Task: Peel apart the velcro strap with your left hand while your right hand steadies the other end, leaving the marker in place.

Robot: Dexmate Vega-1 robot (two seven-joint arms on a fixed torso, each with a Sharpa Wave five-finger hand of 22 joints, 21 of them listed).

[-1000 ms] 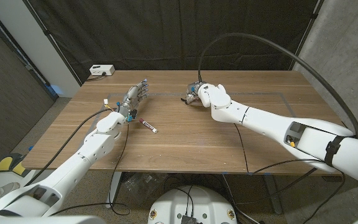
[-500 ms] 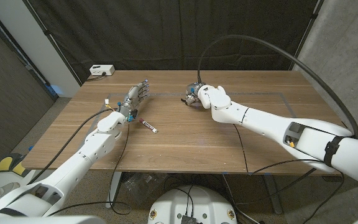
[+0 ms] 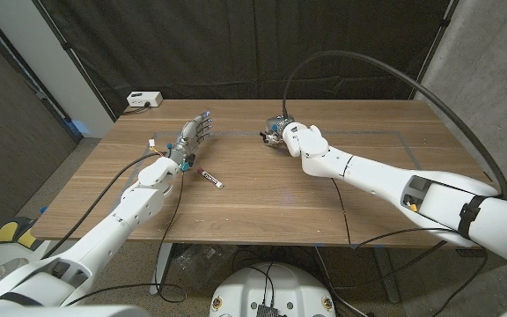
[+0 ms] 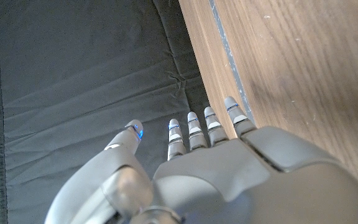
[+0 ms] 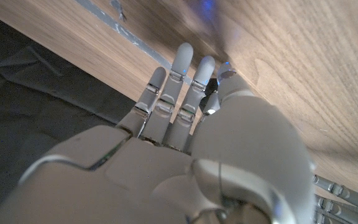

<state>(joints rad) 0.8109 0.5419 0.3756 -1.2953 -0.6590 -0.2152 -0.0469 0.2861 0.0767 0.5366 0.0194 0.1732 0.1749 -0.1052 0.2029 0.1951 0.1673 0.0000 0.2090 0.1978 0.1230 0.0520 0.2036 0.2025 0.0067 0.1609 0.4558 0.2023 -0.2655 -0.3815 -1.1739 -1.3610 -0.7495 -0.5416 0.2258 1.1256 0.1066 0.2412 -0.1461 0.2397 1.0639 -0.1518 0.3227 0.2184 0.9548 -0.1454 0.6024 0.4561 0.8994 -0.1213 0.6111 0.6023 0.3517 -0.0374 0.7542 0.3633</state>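
One small dark velcro strap (image 3: 265, 136) is lying on the far middle of the wooden counter (image 3: 271, 198), partly hidden under the right hand (image 3: 282, 132), so its shape is hard to make out. Being a soft, light fabric band, it will probably flop and slide unless one end is pinned, and the free tab end looks like the place to pinch. That right hand is hovering at or touching the strap with fingers reaching forward; whether it is gripping anything cannot be told. Nearer the robot's left, the white marker with a dark red cap (image 3: 210, 178) is lying loose on the counter, light and likely to roll. Just beyond it, the left hand (image 3: 194, 136) is waiting with fingers spread, holding nothing, well apart from the strap.
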